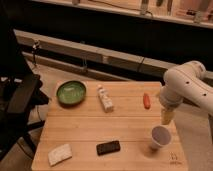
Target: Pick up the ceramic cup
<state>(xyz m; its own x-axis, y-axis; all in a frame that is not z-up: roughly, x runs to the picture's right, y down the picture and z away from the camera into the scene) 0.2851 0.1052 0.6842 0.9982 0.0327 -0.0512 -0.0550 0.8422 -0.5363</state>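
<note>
The ceramic cup (160, 136) is small, white and handleless. It stands upright near the front right corner of the wooden table (90, 130). My gripper (167, 119) hangs down from the white arm (187, 82) that comes in from the right. It is well above and slightly right of the cup's rim, and it does not touch the cup.
A green bowl (71, 93) sits at the back left and a white labelled bottle (105, 98) lies mid-table. An orange-red object (146, 100) lies at the back right. A black phone-like slab (108, 147) and a white sponge (60, 154) lie near the front edge. A dark chair (20, 97) stands at left.
</note>
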